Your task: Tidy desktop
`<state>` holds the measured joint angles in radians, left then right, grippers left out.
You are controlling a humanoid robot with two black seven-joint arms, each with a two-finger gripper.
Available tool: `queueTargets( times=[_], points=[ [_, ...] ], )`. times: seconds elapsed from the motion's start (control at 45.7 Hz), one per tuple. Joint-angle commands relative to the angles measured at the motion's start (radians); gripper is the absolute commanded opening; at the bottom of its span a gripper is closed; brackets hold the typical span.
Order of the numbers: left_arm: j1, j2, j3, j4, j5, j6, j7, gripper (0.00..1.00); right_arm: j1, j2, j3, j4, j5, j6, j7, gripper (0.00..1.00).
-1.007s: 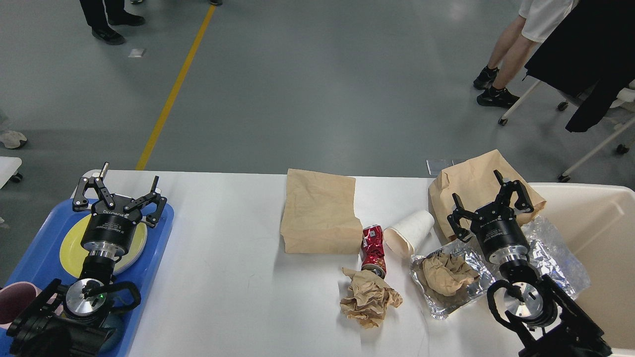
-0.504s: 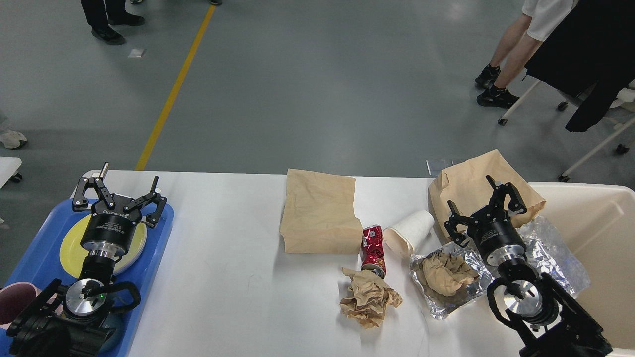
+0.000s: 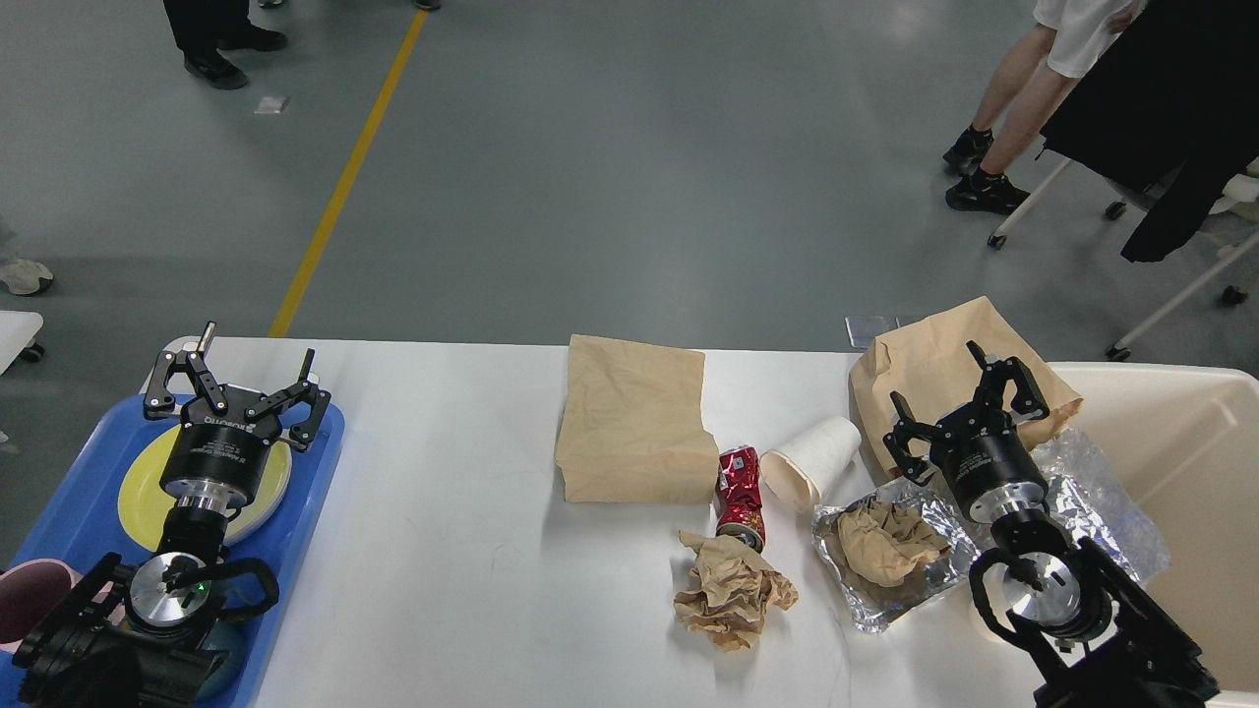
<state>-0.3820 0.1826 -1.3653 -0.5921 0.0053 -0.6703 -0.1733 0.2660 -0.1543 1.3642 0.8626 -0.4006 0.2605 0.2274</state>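
Observation:
The white desktop (image 3: 452,511) carries litter: a flat brown paper bag (image 3: 634,423), a crushed red can (image 3: 741,495), a white paper cup (image 3: 811,460) on its side, a crumpled brown paper (image 3: 733,590), and a foil sheet (image 3: 890,575) holding a brown paper wad (image 3: 885,541). A second brown bag (image 3: 939,369) lies at the far right. My right gripper (image 3: 959,403) is open and empty, hovering over that bag and the foil. My left gripper (image 3: 236,379) is open and empty above the yellow plate (image 3: 148,482).
A blue tray (image 3: 305,492) at the left holds the plate and a pink cup (image 3: 25,595). A cream bin (image 3: 1195,472) stands at the right edge. People's legs and a wheeled chair (image 3: 1141,197) are on the floor beyond the table.
My right gripper shifted slightly left and away over the brown bag, then settled a little back. The left arm and the litter have not moved.

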Motion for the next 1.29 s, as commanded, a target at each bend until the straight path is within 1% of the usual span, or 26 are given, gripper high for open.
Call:
queueTargets(
  times=[0.0, 0.022, 0.044, 0.131, 0.263, 0.328, 0.438, 0.504, 0.569, 0.657, 0.766, 0.81, 0.876, 0.963, 1.051, 1.16, 1.204, 1.27],
  points=[
    [0.0, 0.0, 0.0, 0.0, -0.001, 0.0, 0.0, 0.97, 0.022, -0.005, -0.01, -0.007, 0.0, 0.005, 0.001, 1.0],
    [0.0, 0.0, 0.0, 0.0, -0.001, 0.0, 0.0, 0.97, 0.019, -0.013, -0.013, -0.005, 0.0, 0.005, 0.001, 1.0],
    [0.0, 0.0, 0.0, 0.0, -0.001, 0.0, 0.0, 0.97, 0.013, -0.052, -0.031, 0.001, 0.0, 0.006, 0.003, 1.0],
    [0.0, 0.0, 0.0, 0.0, -0.001, 0.0, 0.0, 0.97, 0.027, -0.135, -0.111, -0.004, 0.006, 0.013, 0.003, 1.0],
    [0.0, 0.0, 0.0, 0.0, -0.001, 0.0, 0.0, 0.97, 0.087, -0.224, -0.308, -0.005, 0.006, 0.01, 0.003, 1.0],
    [0.0, 0.0, 0.0, 0.0, -0.001, 0.0, 0.0, 0.97, 0.143, -0.293, -0.43, -0.005, 0.006, 0.014, 0.003, 1.0],
    [0.0, 0.0, 0.0, 0.0, -0.001, 0.0, 0.0, 0.97, 0.258, -0.396, -0.686, -0.005, 0.006, 0.014, 0.003, 1.0],
    [0.0, 0.0, 0.0, 0.0, 0.001, 0.0, 0.0, 0.97, 0.35, -0.453, -0.873, -0.01, 0.006, 0.013, 0.003, 1.0],
    [0.0, 0.0, 0.0, 0.0, -0.001, 0.0, 0.0, 0.97, 0.465, -0.504, -1.086, -0.008, 0.006, 0.014, 0.003, 1.0],
    [0.0, 0.0, 0.0, 0.0, -0.001, 0.0, 0.0, 0.97, 0.662, -0.539, -1.371, -0.002, 0.006, 0.014, 0.001, 1.0],
    [0.0, -0.002, 0.0, 0.0, -0.001, 0.0, 0.0, 0.97, 0.893, -0.531, -1.779, 0.004, 0.006, 0.022, 0.001, 1.0],
    [0.0, 0.0, 0.0, 0.0, -0.001, 0.0, 0.0, 0.97, 0.998, -0.518, -1.926, 0.016, 0.006, 0.04, 0.001, 1.0],
    [0.0, -0.002, 0.0, 0.0, 0.001, 0.0, 0.0, 0.97, 1.139, -0.476, -2.121, 0.058, 0.019, 0.104, 0.001, 1.0],
    [0.0, 0.0, 0.0, 0.0, 0.001, 0.0, 0.0, 0.97, 1.327, -0.392, -2.347, 0.099, 0.037, 0.232, 0.0, 1.0],
    [0.0, 0.0, 0.0, 0.0, -0.001, 0.0, 0.0, 0.97, 1.461, -0.306, -2.49, 0.144, 0.042, 0.334, -0.008, 1.0],
    [0.0, 0.0, 0.0, 0.0, 0.001, 0.0, 0.0, 0.97, 1.579, -0.225, -2.605, 0.243, 0.042, 0.401, -0.022, 1.0],
    [0.0, 0.0, 0.0, 0.0, -0.001, 0.0, 0.0, 0.97, 1.647, -0.196, -2.656, 0.303, 0.045, 0.411, -0.042, 1.0],
    [0.0, 0.0, 0.0, 0.0, -0.001, 0.0, 0.0, 0.97, 1.754, -0.157, -2.697, 0.424, 0.052, 0.413, -0.095, 1.0]
  ],
)
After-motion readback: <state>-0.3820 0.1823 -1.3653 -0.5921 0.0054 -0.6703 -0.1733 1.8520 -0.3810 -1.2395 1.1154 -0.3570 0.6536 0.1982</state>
